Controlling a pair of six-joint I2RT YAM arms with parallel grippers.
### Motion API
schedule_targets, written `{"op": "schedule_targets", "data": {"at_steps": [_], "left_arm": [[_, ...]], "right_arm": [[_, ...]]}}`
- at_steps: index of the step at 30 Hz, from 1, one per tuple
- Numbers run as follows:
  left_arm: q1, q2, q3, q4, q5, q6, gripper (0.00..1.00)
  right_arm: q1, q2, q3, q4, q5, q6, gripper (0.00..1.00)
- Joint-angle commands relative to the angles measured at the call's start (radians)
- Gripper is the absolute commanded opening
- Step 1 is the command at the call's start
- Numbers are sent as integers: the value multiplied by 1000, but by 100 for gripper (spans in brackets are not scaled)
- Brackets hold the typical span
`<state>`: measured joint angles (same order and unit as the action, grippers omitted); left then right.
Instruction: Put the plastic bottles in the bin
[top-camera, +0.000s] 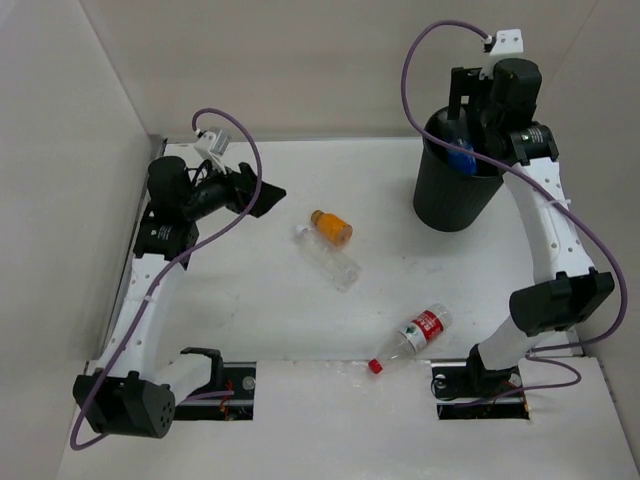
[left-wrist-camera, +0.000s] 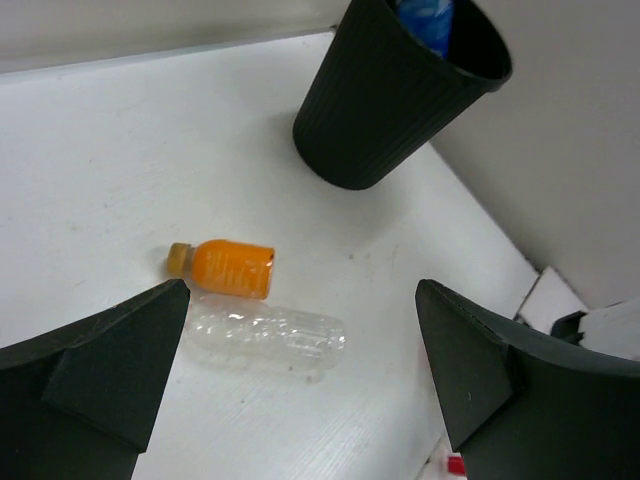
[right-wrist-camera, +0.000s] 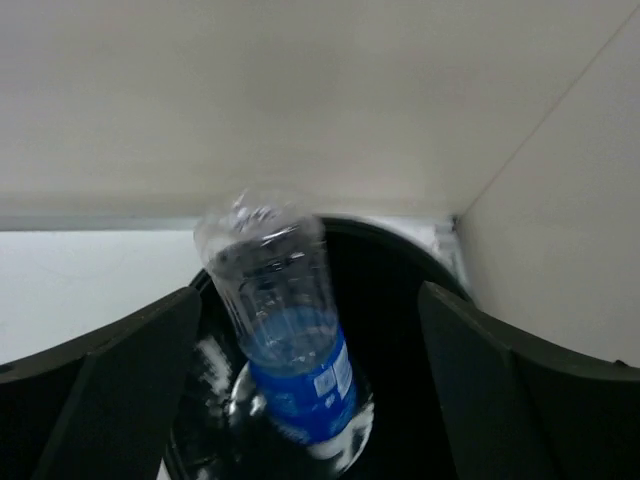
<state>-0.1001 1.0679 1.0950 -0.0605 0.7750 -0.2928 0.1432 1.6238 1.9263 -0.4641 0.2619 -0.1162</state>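
You have bright, even light and soft shadows. The clear blue-labelled plastic bottle (right-wrist-camera: 285, 335) looks blurred up close.

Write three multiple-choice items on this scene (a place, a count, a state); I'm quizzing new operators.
1. The left end effector is: A. open, empty B. shut on a bottle C. shut on a cap
2. How many bottles lie on the table? A. one B. two C. three
3. Where is the blue-label bottle? A. on the table B. in the bin mouth C. in the left end effector
Answers: A, its fingers are spread, nothing gripped; C, the orange bottle, plain clear bottle and red-label bottle lie there; B, it pokes from the bin.
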Motion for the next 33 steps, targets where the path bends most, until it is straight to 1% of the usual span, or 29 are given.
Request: {"op": "schedule_targets", "data": {"at_steps": [1,3,7,10,13,15,18,20,22,24,26,30,33], "left_arm": [[4,24,45,-125,-38,232,100],[-25,49,69,-215,-101,361,100],[-120,66,94,-321,-196,591,100],[-198,75,92,-351,-273,757,100],[-279,78,72,-358,-307,929,100],[-342,73,36,-352,-330,1056,100],[-449,28,-85,-314,-353,1301,100],[-503,4,-165,-282,-338,1456,100],[-523,20,-214,-263,-303,1581,100],[-522,72,-227,-256,-249,1667,100],[-528,139,-233,-213,-224,1739,100],[-539,285,-198,-110,-214,1776,100],[-539,392,-144,-67,-209,1788,100]], "right_arm": [[-4,-61,5,55,14,-2,100],[-6,-90,26,42,4,10,100],[-29,-200,42,-11,-52,16,100],[-75,-316,-7,-76,-91,20,100],[-148,-448,-100,-129,-166,12,100],[-205,-545,-170,-166,-223,0,100],[-305,-674,-239,-229,-305,-8,100],[-366,-751,-259,-278,-380,-17,100],[-431,-817,-270,-320,-452,-19,100],[-493,-870,-270,-364,-518,-2,100],[-546,-915,-274,-407,-579,24,100],[-595,-978,-285,-475,-648,81,100],[-586,-1005,-282,-504,-638,111,100]]}}
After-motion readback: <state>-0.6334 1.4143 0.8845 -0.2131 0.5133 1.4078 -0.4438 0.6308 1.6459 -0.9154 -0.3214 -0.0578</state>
